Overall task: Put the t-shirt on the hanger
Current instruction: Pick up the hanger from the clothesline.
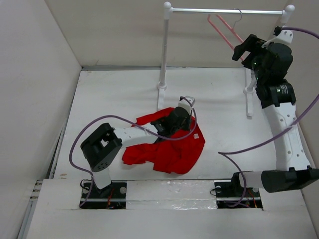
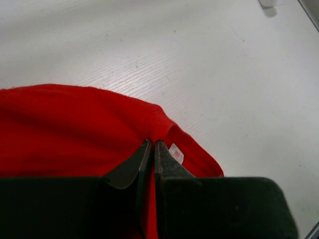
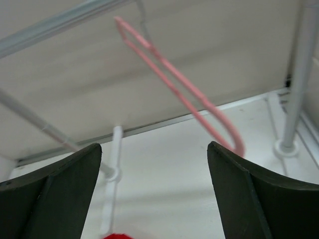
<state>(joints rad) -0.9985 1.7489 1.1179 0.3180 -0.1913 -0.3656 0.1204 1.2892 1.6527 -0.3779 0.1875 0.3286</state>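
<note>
The left fingers are pinched shut on the t-shirt at its collar, with the white tag just at 4 o'clock of the tips. The shirt lies crumpled mid-table. The right fingers gape wide and empty, facing the hanger, which hangs from the rack at 1 o'clock. Lifting the collar slowly and straight up should let the neck opening fall open. The right should close squarely on the hanger's lower corner.
</note>
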